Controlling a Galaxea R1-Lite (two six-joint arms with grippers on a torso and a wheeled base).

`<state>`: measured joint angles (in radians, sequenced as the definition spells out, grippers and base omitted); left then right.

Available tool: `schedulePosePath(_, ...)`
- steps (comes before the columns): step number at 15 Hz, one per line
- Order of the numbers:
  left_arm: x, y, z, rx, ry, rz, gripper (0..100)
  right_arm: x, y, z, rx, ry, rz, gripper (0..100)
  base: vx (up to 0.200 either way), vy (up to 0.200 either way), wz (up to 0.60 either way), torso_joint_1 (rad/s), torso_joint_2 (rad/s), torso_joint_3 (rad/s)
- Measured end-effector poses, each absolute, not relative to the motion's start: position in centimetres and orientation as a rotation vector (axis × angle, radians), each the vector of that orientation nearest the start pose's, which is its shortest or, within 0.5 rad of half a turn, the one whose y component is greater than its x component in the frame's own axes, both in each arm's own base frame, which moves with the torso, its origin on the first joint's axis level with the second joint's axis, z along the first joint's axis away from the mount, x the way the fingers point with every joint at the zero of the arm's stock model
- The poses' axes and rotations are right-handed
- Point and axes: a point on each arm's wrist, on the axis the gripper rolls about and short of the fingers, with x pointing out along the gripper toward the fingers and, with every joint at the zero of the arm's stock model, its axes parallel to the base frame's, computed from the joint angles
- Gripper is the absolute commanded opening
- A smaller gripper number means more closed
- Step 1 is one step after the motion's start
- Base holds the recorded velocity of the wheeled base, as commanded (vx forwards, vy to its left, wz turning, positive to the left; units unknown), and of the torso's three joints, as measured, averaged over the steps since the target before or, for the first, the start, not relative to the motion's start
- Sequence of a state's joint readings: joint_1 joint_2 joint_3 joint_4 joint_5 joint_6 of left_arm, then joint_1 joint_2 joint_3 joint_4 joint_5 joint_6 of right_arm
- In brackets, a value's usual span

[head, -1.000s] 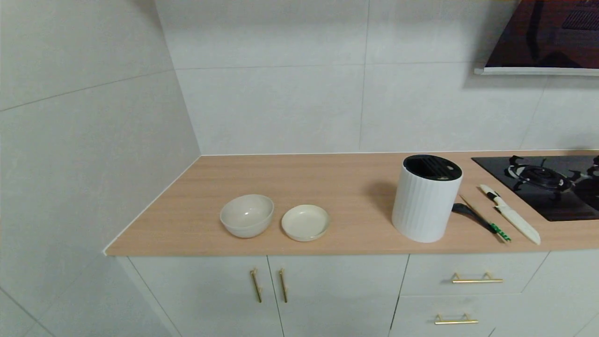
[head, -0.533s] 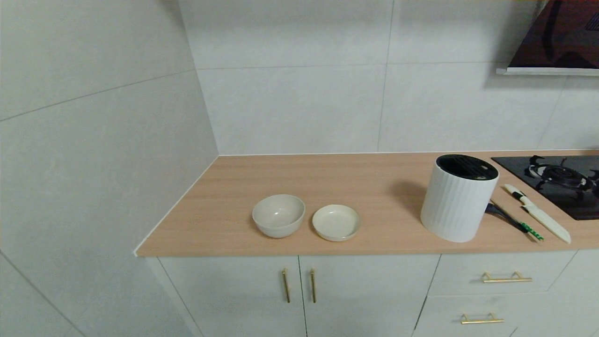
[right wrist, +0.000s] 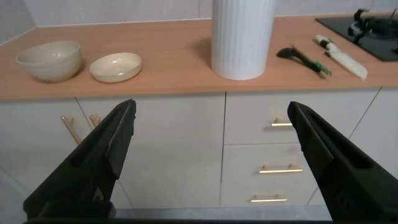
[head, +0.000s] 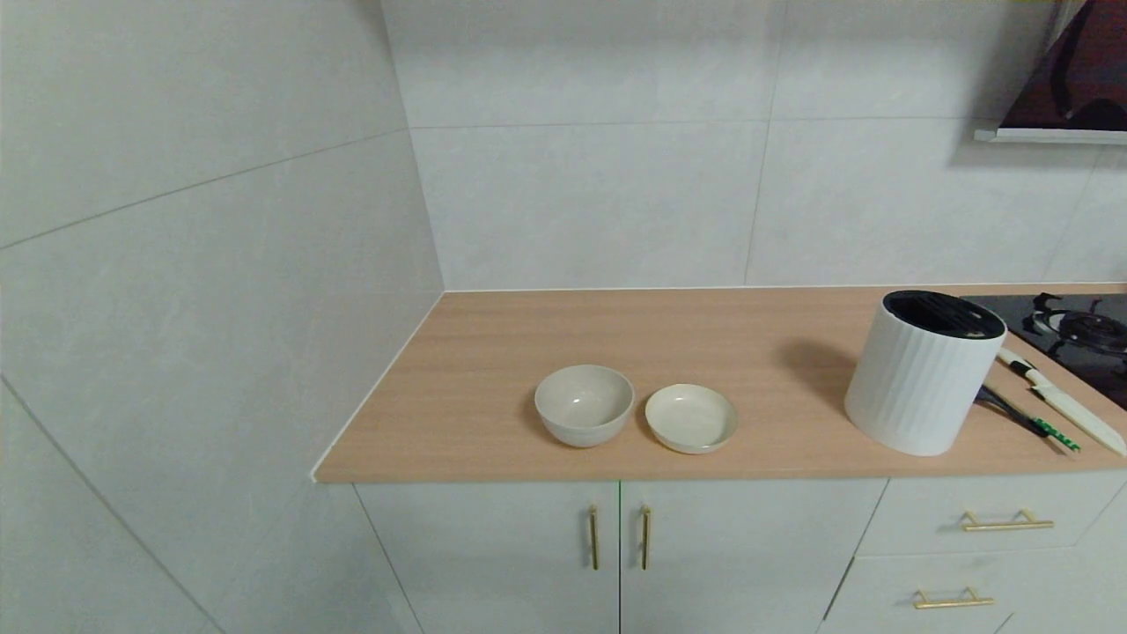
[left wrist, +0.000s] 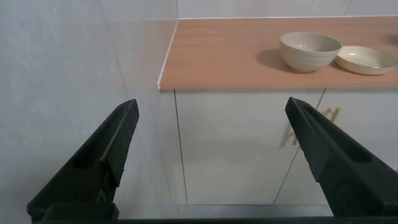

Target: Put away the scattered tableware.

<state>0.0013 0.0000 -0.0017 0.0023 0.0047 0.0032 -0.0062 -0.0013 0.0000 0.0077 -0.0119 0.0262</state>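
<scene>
Working the rig remotely, I hold my left gripper (left wrist: 211,106) and right gripper (right wrist: 210,106) low before the cabinet fronts, jaws spread wide and empty. On the countertop (head: 493,352), a bowl (head: 585,405) and shallow dish (head: 691,417) sit side by side near the front edge. A white utensil holder (head: 924,374) stands toward the right end, with a black spoon (head: 1004,405) and knife (head: 1065,407) just beyond it.

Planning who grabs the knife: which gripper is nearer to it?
Right. The right gripper faces the holder, beside the knife; the left gripper faces the counter corner, past the bowl.
</scene>
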Motion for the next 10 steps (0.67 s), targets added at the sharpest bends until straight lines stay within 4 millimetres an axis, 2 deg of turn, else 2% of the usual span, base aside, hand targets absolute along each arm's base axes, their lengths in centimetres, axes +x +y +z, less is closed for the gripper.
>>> schedulePosePath(10,-2.29,0.01,7.58,0.002,0.000,0.006,100,-2.29,-0.01,7.47,0.027,0.006,-0.018,100,0.000,0.000,0.00,0.000,0.00,0.000)
